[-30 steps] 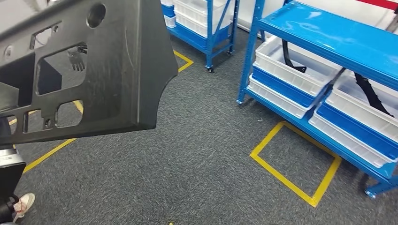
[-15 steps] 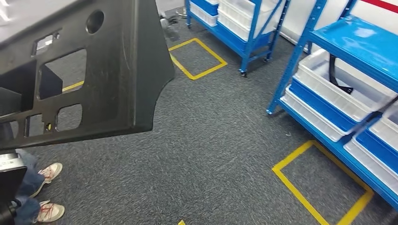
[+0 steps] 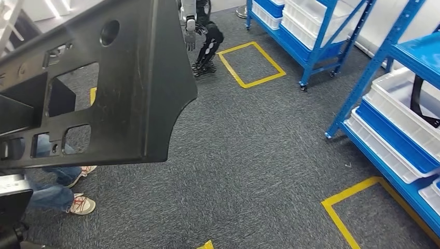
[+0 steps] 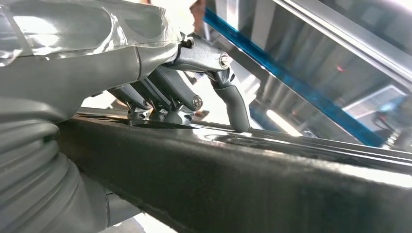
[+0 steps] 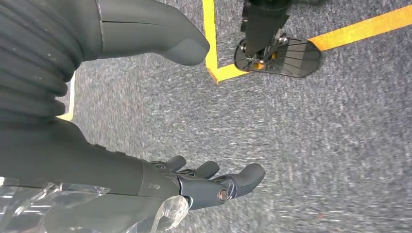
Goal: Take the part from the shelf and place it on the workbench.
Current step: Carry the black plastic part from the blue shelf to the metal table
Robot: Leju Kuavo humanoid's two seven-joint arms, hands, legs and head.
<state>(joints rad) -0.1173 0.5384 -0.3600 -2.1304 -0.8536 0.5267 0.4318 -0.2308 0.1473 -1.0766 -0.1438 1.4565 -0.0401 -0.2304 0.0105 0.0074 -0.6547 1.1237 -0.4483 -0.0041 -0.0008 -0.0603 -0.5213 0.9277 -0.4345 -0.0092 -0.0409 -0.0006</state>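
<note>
The part point(image 3: 135, 78) is a large black plastic panel with several cut-outs and a round hole, held up close at the upper left of the head view. My left hand point(image 4: 184, 92) grips the part's thick black edge point(image 4: 243, 179), its fingers curled over the top with one fingertip pressing on the surface. My right hand point(image 5: 194, 179) hangs above the grey carpet with its fingers apart and nothing in it.
Blue shelves with white bins point(image 3: 394, 119) stand at the right, another shelf point(image 3: 306, 26) at the back. Yellow tape squares point(image 3: 251, 65) mark the carpet. Another robot point(image 3: 202, 36) stands at the back. A person's legs and sneakers point(image 3: 57, 192) are at the lower left.
The camera has turned left: the shelves slide to the right, and the other robot and more of the person's legs come into view. The part stays held in the same place.
</note>
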